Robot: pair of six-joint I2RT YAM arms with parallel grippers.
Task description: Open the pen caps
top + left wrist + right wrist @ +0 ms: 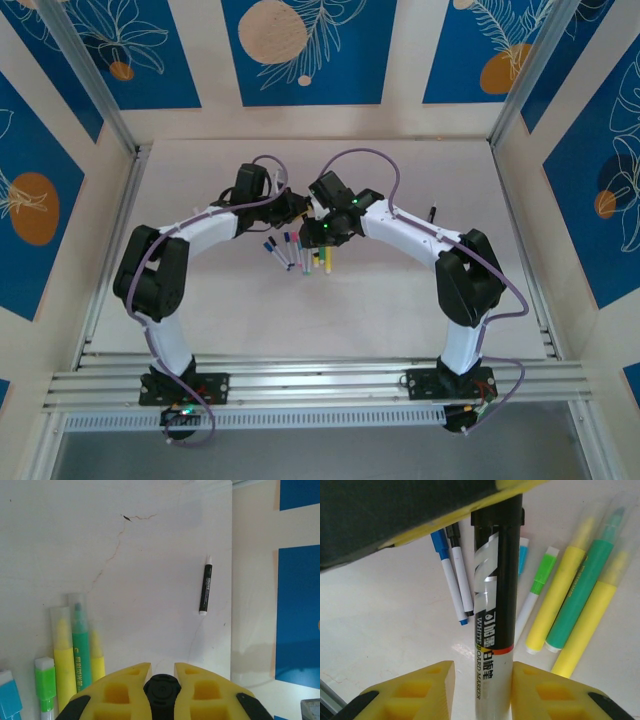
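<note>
Right wrist: right end effector [482,667] straddles the black marker [492,605] low on the barrel. Jaws are parted with daylight on one side, so it reads as released, not clamped. Barrel print: "WHITEBOARD MARKER", Chinese characters above it, silver zigzag graphic.

The marker is held up off the surface [380,630]. Its far end runs into the left end effector [162,669], which is clenched on the black cap [497,517]. The cap seam looks seated, so I'd say it's not off yet.

Step in hand: uncapping this marker. The next move needs the right side to clamp the barrel firmly, then a straight pull apart along the axis. Otherwise the barrel likely just follows the cap.

Beyond, on the surface: capped white-barrelled pens [451,580], yellow highlighters [555,600], green highlighter [582,590].

Farthest, in the left wrist view: lone black pen [206,587] near the wall, print too small to read.
</note>
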